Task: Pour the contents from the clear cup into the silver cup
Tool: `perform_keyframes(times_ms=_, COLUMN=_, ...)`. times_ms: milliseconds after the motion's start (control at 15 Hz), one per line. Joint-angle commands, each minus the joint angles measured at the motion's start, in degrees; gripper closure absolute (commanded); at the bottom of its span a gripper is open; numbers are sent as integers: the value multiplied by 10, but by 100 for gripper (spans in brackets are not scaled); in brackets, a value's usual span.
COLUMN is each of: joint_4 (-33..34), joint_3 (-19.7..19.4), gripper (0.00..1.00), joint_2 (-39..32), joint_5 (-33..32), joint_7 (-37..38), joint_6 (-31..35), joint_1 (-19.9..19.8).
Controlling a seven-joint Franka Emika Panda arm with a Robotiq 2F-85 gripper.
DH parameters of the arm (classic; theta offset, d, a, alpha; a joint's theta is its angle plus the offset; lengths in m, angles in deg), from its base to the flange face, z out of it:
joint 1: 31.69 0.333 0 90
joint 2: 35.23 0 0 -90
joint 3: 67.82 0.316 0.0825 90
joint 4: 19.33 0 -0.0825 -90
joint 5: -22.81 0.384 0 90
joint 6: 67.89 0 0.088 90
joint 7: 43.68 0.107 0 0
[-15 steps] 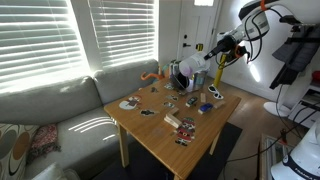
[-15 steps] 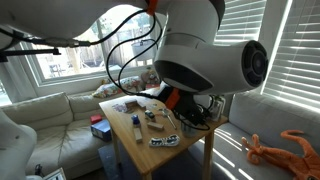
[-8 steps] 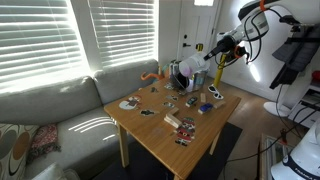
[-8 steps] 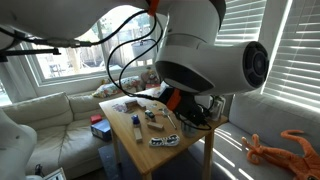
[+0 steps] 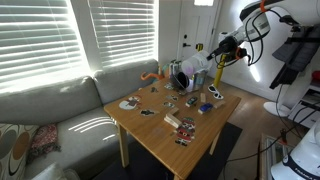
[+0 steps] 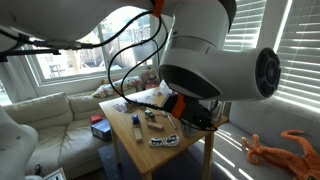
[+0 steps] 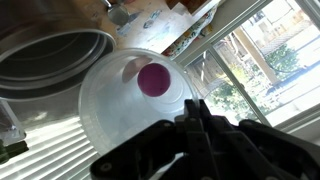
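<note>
In the wrist view my gripper (image 7: pixel 196 118) is shut on the rim of the clear cup (image 7: pixel 120 115), a translucent tumbler seen mouth-on, with a magenta ball (image 7: pixel 153 78) inside near its bottom. The silver cup (image 7: pixel 50 58) lies just beside it at the upper left, with its open metal rim facing the camera. In an exterior view the gripper (image 5: pixel 208 57) holds the clear cup (image 5: pixel 193 64) tilted above the far end of the table, over the silver cup (image 5: pixel 181 78). In the other exterior view the arm partly hides the clear cup.
The wooden table (image 5: pixel 150 130) carries several small items and cards (image 5: pixel 183 126) across its top, also seen in an exterior view (image 6: pixel 152 122). An orange object (image 5: pixel 150 77) lies on a sofa beside the table, with window blinds behind.
The arm's large near link has shifted slightly in an exterior view. The gripper and the clear cup have hardly moved over the table's far end.
</note>
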Motion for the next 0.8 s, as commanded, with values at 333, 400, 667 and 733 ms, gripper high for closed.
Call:
perform_keyframes(times_ms=333, joint_4=34, joint_3=-4, gripper=99, joint_2=-48, joint_5=22, joint_7=-95, joint_6=-54, joint_1=-25)
perform_keyframes(times_ms=400, joint_4=35, joint_3=-4, gripper=99, joint_2=-51, joint_5=25, joint_7=-102, joint_6=-58, joint_1=-26)
perform_keyframes(times_ms=667, joint_4=35, joint_3=-4, gripper=99, joint_2=-63, joint_5=44, joint_7=-137, joint_6=-64, joint_1=-33)
perform_keyframes(times_ms=733, joint_4=34, joint_3=-4, gripper=99, joint_2=-66, joint_5=48, joint_7=-144, joint_6=-65, joint_1=-34)
